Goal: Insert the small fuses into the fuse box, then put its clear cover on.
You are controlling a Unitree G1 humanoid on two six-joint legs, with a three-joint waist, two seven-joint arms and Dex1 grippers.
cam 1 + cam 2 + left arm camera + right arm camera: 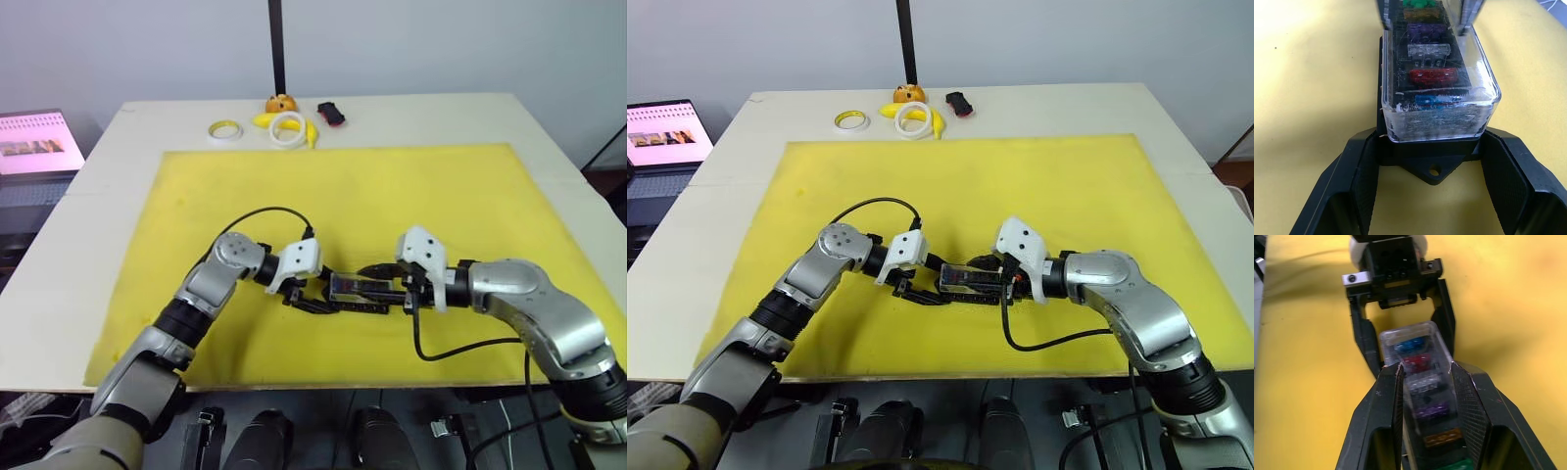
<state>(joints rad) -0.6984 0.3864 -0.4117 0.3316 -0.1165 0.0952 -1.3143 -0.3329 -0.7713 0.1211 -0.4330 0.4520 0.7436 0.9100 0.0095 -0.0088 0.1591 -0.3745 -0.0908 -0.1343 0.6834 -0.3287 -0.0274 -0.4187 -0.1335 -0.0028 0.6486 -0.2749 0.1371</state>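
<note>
Both arms reach in over the near part of the yellow mat (pixel 441 186), elbows bent outward and forearms angled toward each other, so the two grippers meet end to end at the fuse box (pixel 1432 171), which lies on the mat between them near its front edge. The left gripper (pixel 304 294) comes in from the robot's left with its wrist low; in the left wrist view its two black fingers (pixel 1359 176) are spread to either side of the box's black base, one at each long side near the end with the mounting hole, close against it, though I cannot tell whether they press it or merely flank it. The right gripper (pixel 1425 382) comes in from the opposite end, and the right wrist view shows its ribbed fingers closed on the two long sides of the clear cover (pixel 1442 112), which sits on top of the box. Through the cover the small fuses (pixel 1418 360) stand in a row in their slots: blue nearest the left gripper, then red, a clear grey one, purple, an orange-brown one and green toward the right gripper. Farther off, at the far edge of the table (pixel 88 215) beyond the mat, lie a tape ring (pixel 225 129), a second white ring (pixel 287 129) with yellow pieces beside it, an orange object (pixel 281 103) and a small black-and-red object (pixel 331 114).
</note>
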